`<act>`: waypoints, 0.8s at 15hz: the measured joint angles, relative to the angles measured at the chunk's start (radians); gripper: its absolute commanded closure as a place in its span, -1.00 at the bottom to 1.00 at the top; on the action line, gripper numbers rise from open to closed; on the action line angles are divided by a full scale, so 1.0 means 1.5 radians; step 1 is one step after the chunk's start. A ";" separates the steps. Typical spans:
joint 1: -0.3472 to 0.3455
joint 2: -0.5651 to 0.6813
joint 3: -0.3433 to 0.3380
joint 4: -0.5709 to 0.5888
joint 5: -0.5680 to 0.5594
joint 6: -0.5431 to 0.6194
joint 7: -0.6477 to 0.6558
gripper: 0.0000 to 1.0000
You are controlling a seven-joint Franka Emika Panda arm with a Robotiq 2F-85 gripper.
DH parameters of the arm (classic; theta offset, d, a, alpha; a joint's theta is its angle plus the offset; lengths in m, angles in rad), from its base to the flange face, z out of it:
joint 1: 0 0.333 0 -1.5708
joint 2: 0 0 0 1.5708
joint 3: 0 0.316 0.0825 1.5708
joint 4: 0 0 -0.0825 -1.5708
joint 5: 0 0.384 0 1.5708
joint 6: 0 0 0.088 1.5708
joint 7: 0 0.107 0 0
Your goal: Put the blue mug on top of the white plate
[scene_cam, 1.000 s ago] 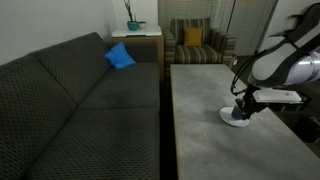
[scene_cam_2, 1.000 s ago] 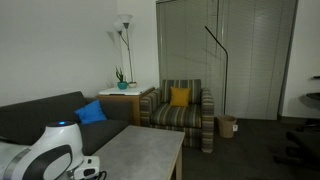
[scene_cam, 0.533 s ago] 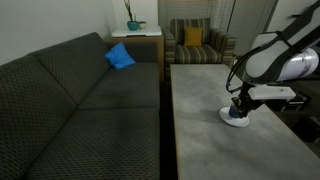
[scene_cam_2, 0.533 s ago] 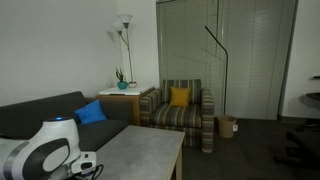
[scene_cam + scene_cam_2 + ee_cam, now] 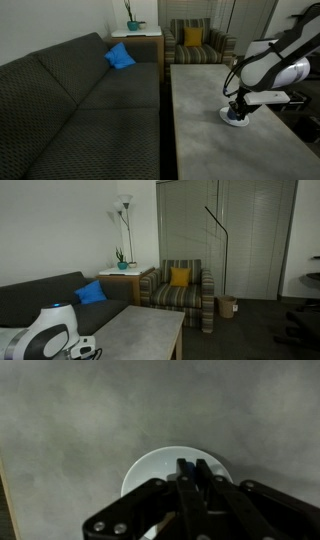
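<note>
The white plate (image 5: 229, 119) lies on the grey table near its right edge, and it fills the middle of the wrist view (image 5: 150, 468). My gripper (image 5: 238, 108) stands right over the plate, pointing down. In the wrist view the gripper (image 5: 192, 466) has its two fingers close together, with a sliver of the blue mug (image 5: 193, 474) pinched between them above the plate. Most of the mug is hidden by the fingers. In an exterior view only the arm and gripper (image 5: 84, 350) show at the bottom left; plate and mug are hidden there.
The long grey table (image 5: 205, 100) stands beside a dark sofa (image 5: 80, 100) with a bright blue cushion (image 5: 120, 56). A striped armchair (image 5: 197, 45) with a yellow cushion and a side table (image 5: 137, 40) with a plant stand at the back.
The arm has shifted a little to the left and down over the plate. The gripper stays shut on the mug.
</note>
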 measured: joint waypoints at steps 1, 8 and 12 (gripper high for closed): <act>0.000 0.003 -0.001 0.006 0.000 -0.002 0.002 0.94; 0.000 0.007 -0.007 0.013 0.000 -0.003 0.026 0.94; -0.003 0.007 -0.007 0.017 0.001 -0.016 0.031 0.94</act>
